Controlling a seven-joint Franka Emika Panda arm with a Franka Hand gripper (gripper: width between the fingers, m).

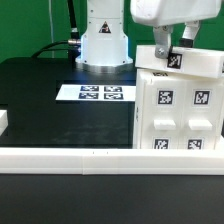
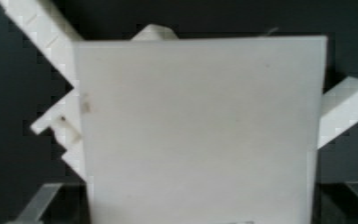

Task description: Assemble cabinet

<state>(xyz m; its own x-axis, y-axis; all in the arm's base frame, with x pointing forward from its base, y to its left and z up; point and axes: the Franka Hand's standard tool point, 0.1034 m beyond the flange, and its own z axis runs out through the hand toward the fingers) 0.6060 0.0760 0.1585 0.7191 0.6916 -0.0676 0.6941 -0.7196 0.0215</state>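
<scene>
Nearest the exterior camera, a long low white rail is lying across the front of the black table, running from one edge of the frame to the other. Just behind it, on the exterior view's right, the cabinet is standing with its foot at the rail; its front face is showing several black-and-white square tags, and a separate white box, which also bears a tag, is being held slightly tilted just over its top. The gripper is reaching down from above onto the top edge of that box, one grey finger showing against the white plastic; the jaws are clamping the box. In the wrist view the flat white top of the held box is filling most of the frame, blurred, with further white pieces jutting out behind it. Farther back on the table, toward the middle, the marker board is lying flat, and beyond it the white base of the arm is rising.
</scene>
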